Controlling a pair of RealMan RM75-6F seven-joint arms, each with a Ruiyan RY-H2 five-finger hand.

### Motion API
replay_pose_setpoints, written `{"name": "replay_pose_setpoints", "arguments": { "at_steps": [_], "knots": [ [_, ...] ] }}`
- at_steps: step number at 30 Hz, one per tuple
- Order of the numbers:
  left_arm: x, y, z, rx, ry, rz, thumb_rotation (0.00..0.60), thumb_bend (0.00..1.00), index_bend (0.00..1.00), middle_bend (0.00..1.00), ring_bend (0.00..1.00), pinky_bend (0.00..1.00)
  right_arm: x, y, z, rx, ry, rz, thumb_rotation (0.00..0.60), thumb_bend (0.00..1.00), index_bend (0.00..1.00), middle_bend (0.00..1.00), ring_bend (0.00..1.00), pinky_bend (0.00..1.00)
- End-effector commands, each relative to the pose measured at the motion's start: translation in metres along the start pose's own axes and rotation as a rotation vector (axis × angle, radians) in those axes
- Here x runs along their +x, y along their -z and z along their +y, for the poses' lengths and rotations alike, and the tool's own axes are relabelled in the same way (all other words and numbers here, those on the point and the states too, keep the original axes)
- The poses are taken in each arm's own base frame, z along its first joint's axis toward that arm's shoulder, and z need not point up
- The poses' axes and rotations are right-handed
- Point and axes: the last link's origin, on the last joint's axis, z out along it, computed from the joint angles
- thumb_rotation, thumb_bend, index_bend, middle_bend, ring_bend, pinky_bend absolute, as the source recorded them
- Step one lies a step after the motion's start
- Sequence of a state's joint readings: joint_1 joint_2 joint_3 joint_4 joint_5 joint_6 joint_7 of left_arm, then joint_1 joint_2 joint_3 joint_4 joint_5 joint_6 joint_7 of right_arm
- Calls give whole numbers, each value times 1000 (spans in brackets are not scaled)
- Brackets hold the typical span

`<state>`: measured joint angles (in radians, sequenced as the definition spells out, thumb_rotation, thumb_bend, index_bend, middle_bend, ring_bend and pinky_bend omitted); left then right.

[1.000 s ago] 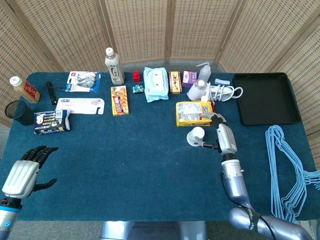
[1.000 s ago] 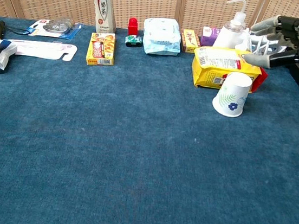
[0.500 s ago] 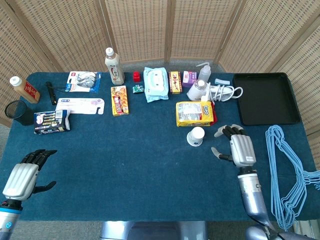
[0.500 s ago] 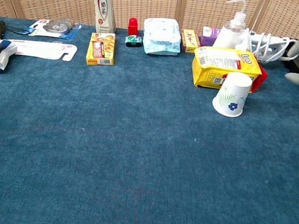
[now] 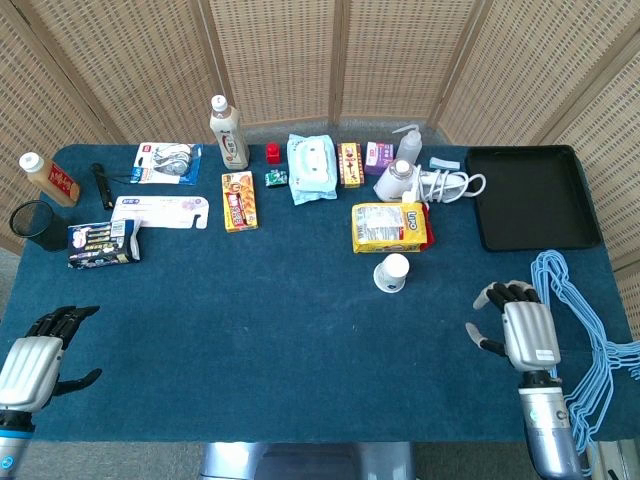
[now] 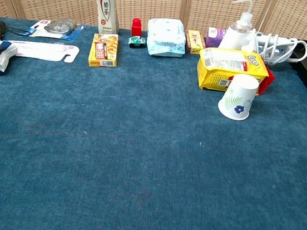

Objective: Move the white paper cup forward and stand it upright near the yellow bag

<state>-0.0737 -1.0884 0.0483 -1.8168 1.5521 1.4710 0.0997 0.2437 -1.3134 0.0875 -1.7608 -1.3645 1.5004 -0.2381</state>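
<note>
The white paper cup, printed with a blue flower, stands just in front of the yellow bag. Its narrower end is up, and it stands upright on its rim. My right hand hangs open near the table's front right edge, well to the right of the cup and holding nothing. At the front left corner, my left hand is also open and empty. Neither hand shows in the chest view.
A black tray lies at the back right and blue hangers lie beside my right hand. Along the back are a spray bottle, a white cable, a wipes pack, small boxes and a tall bottle.
My right hand has pulled away from the cup, going right and back to the front edge, and has left the chest view. My left hand drew back slightly. The cup has not moved.
</note>
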Motion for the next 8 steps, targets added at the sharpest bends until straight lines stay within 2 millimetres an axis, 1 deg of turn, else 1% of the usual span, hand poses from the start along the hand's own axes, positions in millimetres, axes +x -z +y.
{"name": "replay_pose_setpoints", "arguments": {
  "at_steps": [1,8],
  "knots": [
    [1,1,0,5,1,2,529,141,167,253,168,183,4,6,3,-10,3,3,542,289,503,421,348,220],
    [1,1,0,6,-3,2,529,141,167,253,168,183,7,11,12,-41,9,1,544,289,503,411,336,209]
  ]
}}
